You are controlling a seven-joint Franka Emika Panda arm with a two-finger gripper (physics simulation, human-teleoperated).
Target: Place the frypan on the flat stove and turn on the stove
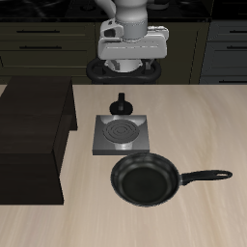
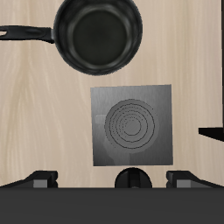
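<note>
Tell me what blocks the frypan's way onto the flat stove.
Nothing visible does. The frypan sits on bare table just in front of the flat stove, whose coil burner is uncovered. The end effector hangs farther back, above the table.

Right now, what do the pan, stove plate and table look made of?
Pan: black, likely coated metal; glossy rim catches light, handle matte black.
Stove plate: grey brushed-looking metal with a dark spiral coil; its knob looks like black plastic.
Table: light wood, visible grain, matte. All rendered, so only apparent.

The exterior camera looked down from the front; the wrist camera looked straight down from above the jaws. Both showed the square grey metal stove (image 1: 121,134) (image 2: 133,126) and round black frypan (image 1: 146,180) (image 2: 97,34) on the pale wooden desk (image 1: 203,125) (image 2: 44,114).
</note>
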